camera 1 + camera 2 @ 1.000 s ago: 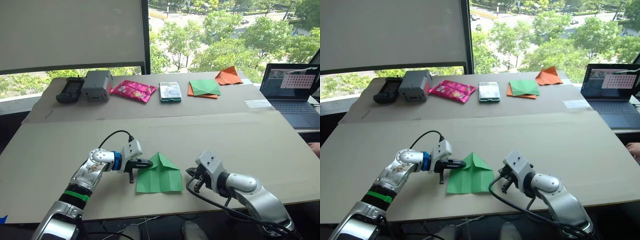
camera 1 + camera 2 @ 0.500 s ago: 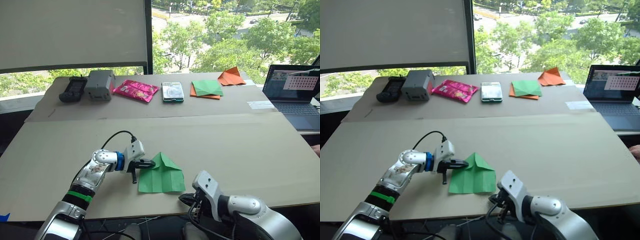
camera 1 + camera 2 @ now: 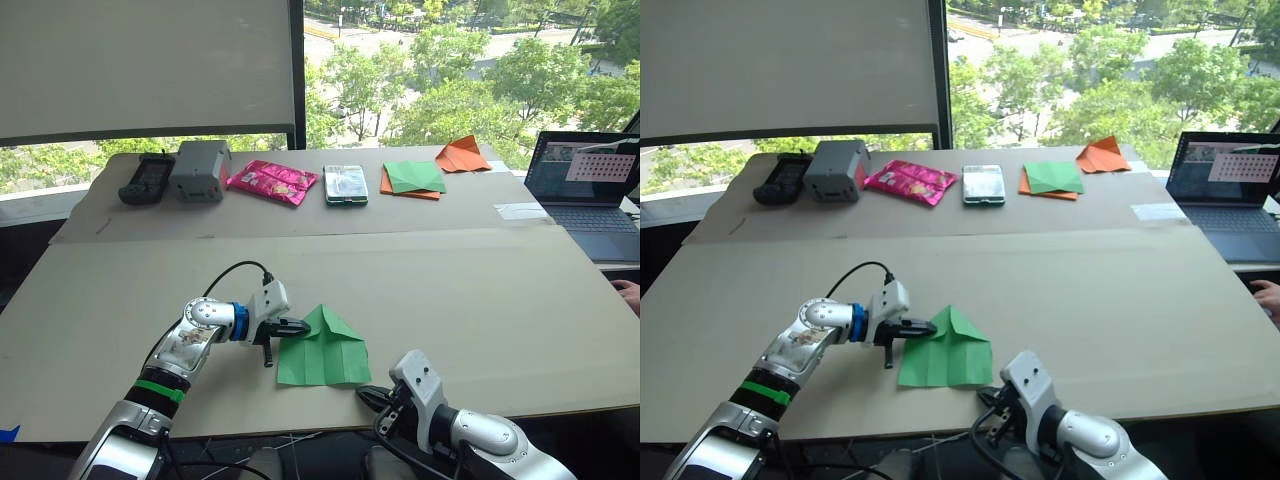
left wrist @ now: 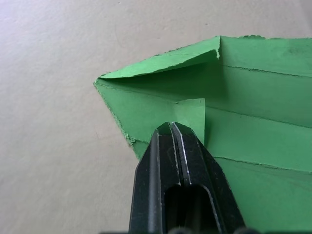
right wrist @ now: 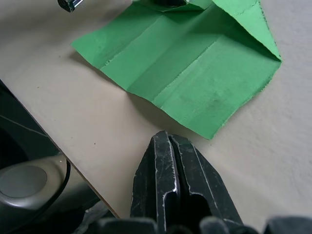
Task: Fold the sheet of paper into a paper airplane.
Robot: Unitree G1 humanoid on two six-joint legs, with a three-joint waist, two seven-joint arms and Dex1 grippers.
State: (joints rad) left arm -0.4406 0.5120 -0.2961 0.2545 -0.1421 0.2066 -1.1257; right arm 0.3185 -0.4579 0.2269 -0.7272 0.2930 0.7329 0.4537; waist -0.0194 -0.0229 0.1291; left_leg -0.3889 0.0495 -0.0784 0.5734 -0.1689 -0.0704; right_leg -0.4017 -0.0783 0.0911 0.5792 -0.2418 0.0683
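Observation:
The sheet of paper (image 3: 325, 355) is bright green and lies flat near the table's front edge, its far end folded into a point with creases along its length. My left gripper (image 3: 300, 327) is shut, and its tips rest on the paper's left folded corner (image 4: 146, 105). My right gripper (image 3: 365, 393) is shut too. It sits low at the table's front edge, just off the paper's near right corner (image 5: 212, 131) and not touching it.
Along the far side lie a black controller (image 3: 143, 180), a grey box (image 3: 198, 171), a pink packet (image 3: 270, 181), a phone-like case (image 3: 345, 184), a green sheet on orange paper (image 3: 412, 177) and folded orange paper (image 3: 460, 153). A laptop (image 3: 585, 180) stands at right, with a person's hand (image 3: 628, 290) nearby.
My right gripper has drawn back from beside the paper's right edge to the table's front edge. The left gripper and the paper have stayed put.

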